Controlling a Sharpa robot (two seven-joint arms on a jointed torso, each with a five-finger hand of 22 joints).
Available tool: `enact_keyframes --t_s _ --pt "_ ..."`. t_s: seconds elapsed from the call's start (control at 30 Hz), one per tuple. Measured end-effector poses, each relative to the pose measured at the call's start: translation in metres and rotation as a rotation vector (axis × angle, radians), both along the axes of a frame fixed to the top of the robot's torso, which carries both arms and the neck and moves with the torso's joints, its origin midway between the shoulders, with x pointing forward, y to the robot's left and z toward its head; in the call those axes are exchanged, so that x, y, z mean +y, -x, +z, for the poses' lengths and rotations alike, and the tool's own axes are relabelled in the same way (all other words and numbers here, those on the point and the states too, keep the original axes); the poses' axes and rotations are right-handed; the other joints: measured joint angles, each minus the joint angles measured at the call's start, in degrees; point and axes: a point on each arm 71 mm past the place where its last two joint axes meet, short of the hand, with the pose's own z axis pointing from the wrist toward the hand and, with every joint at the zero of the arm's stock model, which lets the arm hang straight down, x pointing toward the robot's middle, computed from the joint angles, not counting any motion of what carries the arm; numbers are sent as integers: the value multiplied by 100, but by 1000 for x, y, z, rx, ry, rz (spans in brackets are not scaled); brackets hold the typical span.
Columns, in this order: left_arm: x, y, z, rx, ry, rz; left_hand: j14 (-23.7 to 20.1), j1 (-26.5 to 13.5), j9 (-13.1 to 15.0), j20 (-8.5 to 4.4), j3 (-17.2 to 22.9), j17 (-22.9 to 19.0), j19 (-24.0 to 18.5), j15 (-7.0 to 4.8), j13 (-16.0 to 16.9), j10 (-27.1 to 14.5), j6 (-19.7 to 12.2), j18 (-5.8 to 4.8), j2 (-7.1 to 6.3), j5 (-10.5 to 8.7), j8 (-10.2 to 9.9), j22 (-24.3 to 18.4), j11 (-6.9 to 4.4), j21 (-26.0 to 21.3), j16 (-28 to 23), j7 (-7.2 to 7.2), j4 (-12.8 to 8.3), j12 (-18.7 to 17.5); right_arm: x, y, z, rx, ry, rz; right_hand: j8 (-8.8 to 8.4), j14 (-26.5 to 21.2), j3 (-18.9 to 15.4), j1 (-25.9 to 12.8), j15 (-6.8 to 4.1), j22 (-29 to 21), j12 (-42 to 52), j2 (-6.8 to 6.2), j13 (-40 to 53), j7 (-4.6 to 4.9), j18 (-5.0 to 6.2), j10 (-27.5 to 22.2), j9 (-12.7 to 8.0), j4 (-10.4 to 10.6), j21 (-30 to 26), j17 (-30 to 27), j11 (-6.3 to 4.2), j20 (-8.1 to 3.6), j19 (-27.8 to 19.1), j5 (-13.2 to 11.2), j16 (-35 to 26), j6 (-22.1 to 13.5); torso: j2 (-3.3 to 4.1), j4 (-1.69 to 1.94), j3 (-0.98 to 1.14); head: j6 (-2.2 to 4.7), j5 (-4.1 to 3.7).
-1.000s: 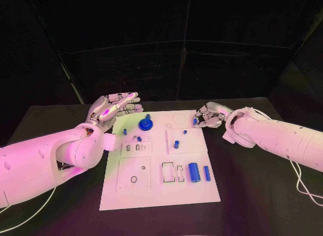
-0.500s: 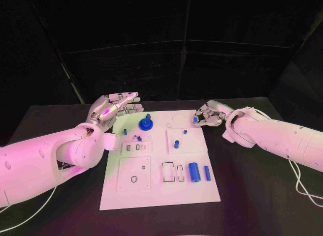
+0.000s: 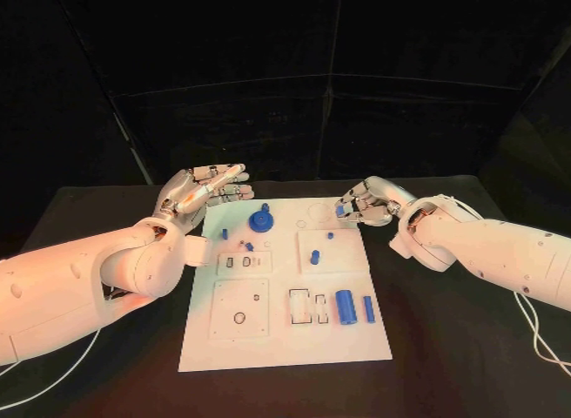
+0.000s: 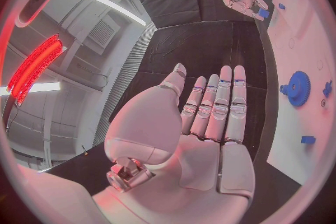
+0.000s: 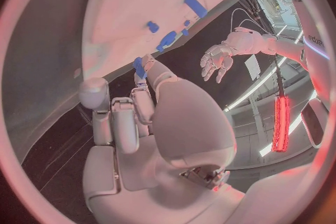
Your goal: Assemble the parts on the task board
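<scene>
Held part: a small blue piece pinched in the right hand, just over the far right corner of the task board; the right wrist view shows it at the fingertips
Change: over the last second the right hand has lifted slightly and drifted a little farther and left, carrying the piece with it; the parts on the board have not moved
Meaning: judged, the piece is in transit toward a seat on the far part of the board; not yet placed
Board parts: blue gear at far centre; small pegs mid-board; two blue cylinders near right
Left hand: left hand holds nothing, fingers straight and together, palm raised beside the board's far left corner; unchanged
Next: judged, a careful descent over a round recess near the gear
</scene>
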Motion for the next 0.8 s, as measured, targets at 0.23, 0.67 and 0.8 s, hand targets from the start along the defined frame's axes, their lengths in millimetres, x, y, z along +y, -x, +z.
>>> enact_keyframes --t_s 0.23,0.67,0.8 --pt "3 -3 -1 0 -6 11 0 0 0 0 0 0 0 0 0 0 0 0 0 0 0 -5 0 0 0 0 0 0 62 22 8 20 -27 83 -3 0 23 -55 0 -26 0 51 -26 -1 0 0 -12 -6 0 0 0 0 0 -1 0 -1 -52 2 -29 -82 168" --pt "-1 -6 0 -1 -3 9 0 0 0 1 0 1 0 0 0 0 0 0 0 0 0 -4 0 0 0 0 0 0 155 38 10 13 52 167 -25 0 77 -152 0 -66 -1 10 -62 -8 0 -1 -22 0 0 -1 0 1 0 -4 0 -11 -108 69 -78 -225 605" --pt "-4 -7 1 -1 -2 6 0 0 0 1 0 1 -1 0 0 0 0 0 0 0 0 -4 0 0 0 0 0 0 170 40 9 7 83 181 -33 0 79 -152 0 -75 -1 9 -61 -10 0 -1 -22 -1 0 -1 1 0 0 -7 0 -15 -109 70 -81 -252 726"
